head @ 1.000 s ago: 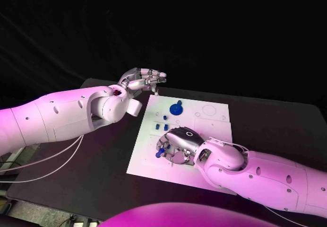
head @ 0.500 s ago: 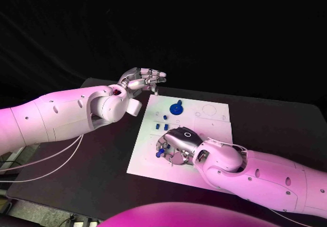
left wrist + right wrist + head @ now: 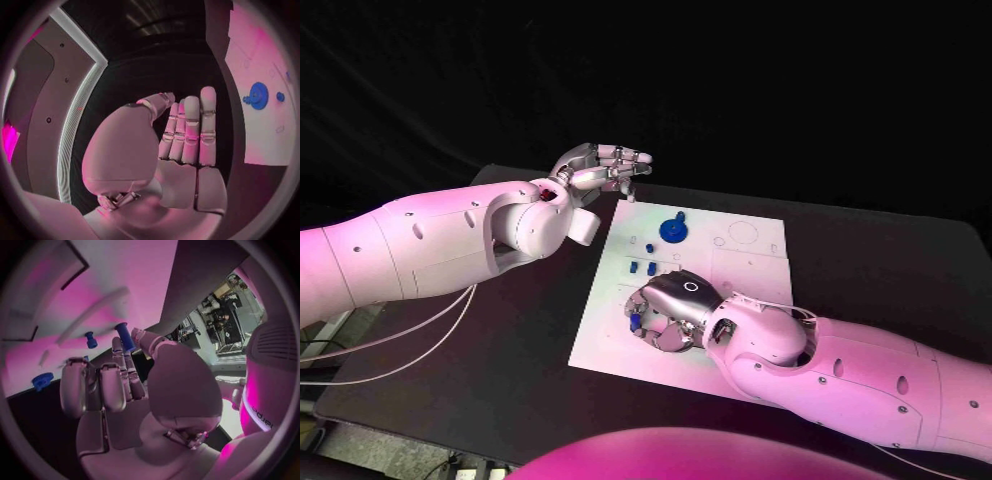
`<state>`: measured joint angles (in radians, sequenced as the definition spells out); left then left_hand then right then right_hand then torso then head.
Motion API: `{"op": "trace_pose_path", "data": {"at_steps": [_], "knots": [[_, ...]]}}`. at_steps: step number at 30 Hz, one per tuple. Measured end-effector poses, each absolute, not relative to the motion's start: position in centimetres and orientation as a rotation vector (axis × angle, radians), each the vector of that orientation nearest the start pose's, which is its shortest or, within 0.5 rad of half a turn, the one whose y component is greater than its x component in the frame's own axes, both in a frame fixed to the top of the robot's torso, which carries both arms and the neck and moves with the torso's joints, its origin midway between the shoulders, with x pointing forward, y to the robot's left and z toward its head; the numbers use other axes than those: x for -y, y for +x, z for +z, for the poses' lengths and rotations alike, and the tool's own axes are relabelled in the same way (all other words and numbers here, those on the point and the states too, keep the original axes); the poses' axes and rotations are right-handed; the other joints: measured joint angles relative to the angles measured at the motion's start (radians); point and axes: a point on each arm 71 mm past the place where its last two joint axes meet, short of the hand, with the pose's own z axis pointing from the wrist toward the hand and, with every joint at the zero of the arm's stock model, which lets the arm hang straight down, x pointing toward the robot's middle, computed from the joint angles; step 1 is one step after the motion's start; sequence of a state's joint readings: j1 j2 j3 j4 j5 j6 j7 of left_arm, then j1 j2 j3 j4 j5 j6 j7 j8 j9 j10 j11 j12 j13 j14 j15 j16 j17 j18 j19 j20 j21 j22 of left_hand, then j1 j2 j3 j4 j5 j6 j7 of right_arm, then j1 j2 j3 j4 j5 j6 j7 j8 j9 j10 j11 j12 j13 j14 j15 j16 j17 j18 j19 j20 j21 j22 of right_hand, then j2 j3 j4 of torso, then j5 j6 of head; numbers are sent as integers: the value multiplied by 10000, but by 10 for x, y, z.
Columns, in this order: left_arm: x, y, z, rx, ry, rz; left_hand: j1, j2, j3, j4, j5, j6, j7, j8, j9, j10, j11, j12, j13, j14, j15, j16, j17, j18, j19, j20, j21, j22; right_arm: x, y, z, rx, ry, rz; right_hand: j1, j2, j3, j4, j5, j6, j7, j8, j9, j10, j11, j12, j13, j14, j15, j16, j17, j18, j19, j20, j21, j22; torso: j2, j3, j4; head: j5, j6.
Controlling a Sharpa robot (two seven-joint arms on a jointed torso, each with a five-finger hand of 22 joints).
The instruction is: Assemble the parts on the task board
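Nearest, right hand (image 3: 678,305) over the task board's (image 3: 610,345) near half, fingers (image 3: 129,371) pinching a blue peg (image 3: 124,336), small blue parts (image 3: 640,267) mid-board, blue gear (image 3: 674,232) farther, left hand (image 3: 599,167) beyond the board's far corner, fingers (image 3: 190,127) together, holding nothing.

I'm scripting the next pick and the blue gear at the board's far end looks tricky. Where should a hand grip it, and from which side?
Probably by its raised hub: the blue gear seems to lie flat on the task board, so its rim offers little to pinch. Come from above. The left hand, which holds nothing, hovers nearer that end.
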<state>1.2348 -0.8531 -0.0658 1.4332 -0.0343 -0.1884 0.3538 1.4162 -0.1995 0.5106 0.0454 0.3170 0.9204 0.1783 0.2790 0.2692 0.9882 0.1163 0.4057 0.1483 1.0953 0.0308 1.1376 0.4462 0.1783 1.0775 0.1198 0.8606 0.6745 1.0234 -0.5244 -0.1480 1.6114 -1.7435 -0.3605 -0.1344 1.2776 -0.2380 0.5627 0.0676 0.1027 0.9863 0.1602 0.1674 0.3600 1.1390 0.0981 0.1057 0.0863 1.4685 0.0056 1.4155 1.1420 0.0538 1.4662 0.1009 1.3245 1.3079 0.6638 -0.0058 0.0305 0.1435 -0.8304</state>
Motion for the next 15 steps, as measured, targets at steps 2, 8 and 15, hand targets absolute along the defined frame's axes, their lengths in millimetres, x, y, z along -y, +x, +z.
{"op": "trace_pose_path", "data": {"at_steps": [2, 8, 15], "knots": [[-236, 506, -178, -14801, -10718, -15364, 0, 0, 0, 0, 0, 0, 0, 0, 0, 0, 0, 0, 0, 0, 0, 0, 0, -1, 0, 0, 0, 0, 18, 371, -265, -16477, -5589, 9715, 0, 0, -13, -12, 0, 0, 0, -16, 0, -29, 3, 0, -2, -37, 37, 0, -18, 0, 0, 0, -3, 0, -1, 0, -1, 2, -2], [-236, 506, -178, -14821, -10728, -15361, 0, 0, 0, 0, 0, 0, 0, 0, 0, 0, 0, 0, 2, 0, 0, 0, 1, 0, 0, 0, 0, 0, 21, 371, -264, -16376, -5461, 9693, -40, -41, -130, -31, 0, -198, -6, -136, -39, -205, 15, 0, -15, -36, 37, -4, -63, -1, -2, 69, -125, -1, -5, 1, -7, 5, -3], [-237, 506, -178, -14840, -10744, -15347, 0, 0, 0, 0, 0, 0, 0, 0, -1, 0, 0, 0, 13, 0, 0, 0, 1, 0, 0, 0, 0, 0, 28, 369, -259, -15958, -5060, 9883, -127, -131, -1114, 70, 42, -854, -161, -496, -136, -1082, 63, 5, -133, -4, 73, -137, -268, 157, -439, 173, -1464, -2, -8, 5, -7, -12, 19]]}}
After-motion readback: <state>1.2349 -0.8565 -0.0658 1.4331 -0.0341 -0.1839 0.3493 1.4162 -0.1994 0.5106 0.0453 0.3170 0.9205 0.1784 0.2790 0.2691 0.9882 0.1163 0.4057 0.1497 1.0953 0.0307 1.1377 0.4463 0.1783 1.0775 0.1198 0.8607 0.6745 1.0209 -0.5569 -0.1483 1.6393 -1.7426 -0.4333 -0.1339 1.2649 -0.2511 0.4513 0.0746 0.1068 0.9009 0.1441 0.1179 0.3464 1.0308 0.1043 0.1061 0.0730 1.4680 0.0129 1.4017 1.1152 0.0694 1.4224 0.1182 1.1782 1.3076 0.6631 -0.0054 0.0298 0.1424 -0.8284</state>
